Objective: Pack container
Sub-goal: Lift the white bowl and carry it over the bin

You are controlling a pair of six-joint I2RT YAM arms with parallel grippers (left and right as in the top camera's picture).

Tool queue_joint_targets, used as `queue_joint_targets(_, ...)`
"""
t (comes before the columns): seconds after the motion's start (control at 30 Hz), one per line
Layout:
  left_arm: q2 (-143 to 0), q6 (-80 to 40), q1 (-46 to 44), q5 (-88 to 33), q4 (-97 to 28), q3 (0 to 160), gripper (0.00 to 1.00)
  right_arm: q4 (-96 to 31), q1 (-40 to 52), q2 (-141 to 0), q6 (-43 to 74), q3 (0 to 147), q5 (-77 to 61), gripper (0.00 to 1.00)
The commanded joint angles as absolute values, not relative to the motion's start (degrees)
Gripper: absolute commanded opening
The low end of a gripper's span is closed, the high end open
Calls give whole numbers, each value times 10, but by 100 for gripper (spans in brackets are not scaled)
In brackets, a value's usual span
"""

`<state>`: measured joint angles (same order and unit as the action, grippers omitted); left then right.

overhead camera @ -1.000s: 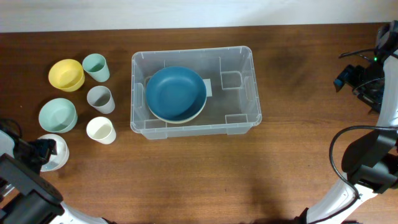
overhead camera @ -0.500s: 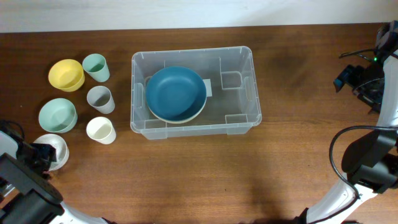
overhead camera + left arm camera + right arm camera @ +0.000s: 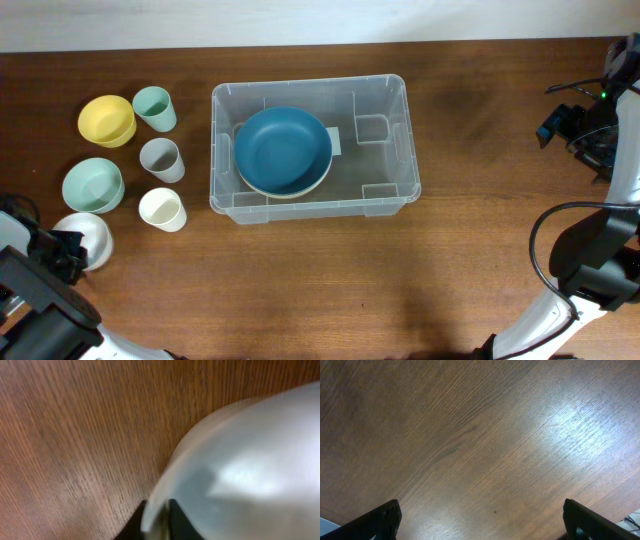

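The large clear rectangular plastic container [image 3: 380, 160] is looking light, slick and rim-grippable, while left of it the left claw [image 3: 156, 520] is pinching a round white bowl [image 3: 240, 470].

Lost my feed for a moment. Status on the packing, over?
Left gripper shut on white bowl rim. Right gripper open, far right of container. Container holds blue bowl. Cream cup sits between white bowl and container.
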<state>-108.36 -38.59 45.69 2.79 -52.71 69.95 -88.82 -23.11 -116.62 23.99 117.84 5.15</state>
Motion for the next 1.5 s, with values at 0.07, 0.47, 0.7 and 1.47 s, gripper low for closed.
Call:
queue_joint_targets(0.07, -1087, -383, 459, 72, -543, 694, 1, -888, -233, -1167, 245, 1176, 61, 99)
queue_joint_targets(0.47, -1074, -383, 530, 53, -664, 784, 1, -888, -233, -1167, 245, 1176, 61, 99)
queue_joint_targets(0.7, -967, -376, 539, -36, -734, 876, 1, -888, -233, -1167, 245, 1176, 61, 99)
queue_joint_targets(1.47, -922, -279, -274, 3, -259, 882, 2, -888, -233, -1167, 245, 1176, 61, 99)
